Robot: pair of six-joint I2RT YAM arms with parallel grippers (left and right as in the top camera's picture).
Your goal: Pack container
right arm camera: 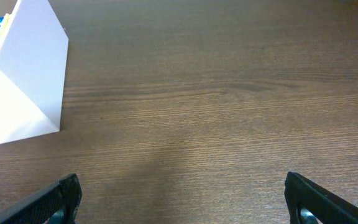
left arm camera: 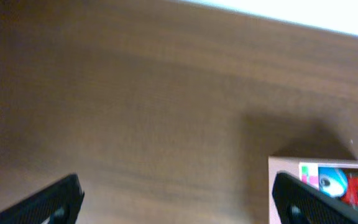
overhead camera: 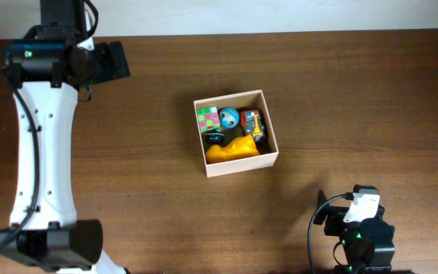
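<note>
Dark wood-grain table (overhead camera: 128,152) fills the overhead view, and near its middle, a little to the robot's right, sits the container (overhead camera: 243,164), a square white-walled box turned slightly off the table's edges. Being square, it gives us no long axis to line up on. Inside we count a pink-and-green cube (overhead camera: 207,118), a blue-and-white ball (overhead camera: 229,117), a red toy car (overhead camera: 252,124) and a yellow-orange toy (overhead camera: 234,151) along the near wall; a small dark piece beside the yellow one is too small for us to name. We see no toy lying loose on the wood, so we judge the packing to be at or near its end. The left gripper (left arm camera: 176,186) hangs over bare table at the far left corner, fingers spread wide and holding nothing; its camera catches only a corner of the box at lower right. The right gripper (right arm camera: 180,186), folded back at the near right edge, is likewise spread wide and empty, with a white wall of the box at its upper left. Both stand well apart from the box, on opposite corners of it. We judge the right arm slightly the nearer, though not by much.
</note>
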